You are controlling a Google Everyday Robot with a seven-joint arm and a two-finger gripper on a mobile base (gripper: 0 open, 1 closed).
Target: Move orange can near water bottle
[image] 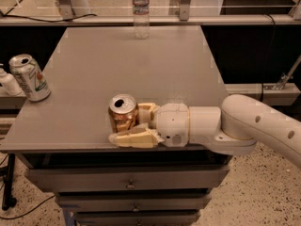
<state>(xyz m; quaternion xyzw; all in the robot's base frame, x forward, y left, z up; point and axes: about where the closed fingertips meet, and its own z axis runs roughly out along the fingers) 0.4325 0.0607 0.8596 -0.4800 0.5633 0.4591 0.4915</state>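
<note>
Camera view: gripper (127,124) around one orange can (122,112); one water bottle (140,11)

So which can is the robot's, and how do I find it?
Look at the grey table, near its front edge. The orange can stands there, with the gripper around it. It is coppery; the other can, at the left edge, is white and green.
</note>
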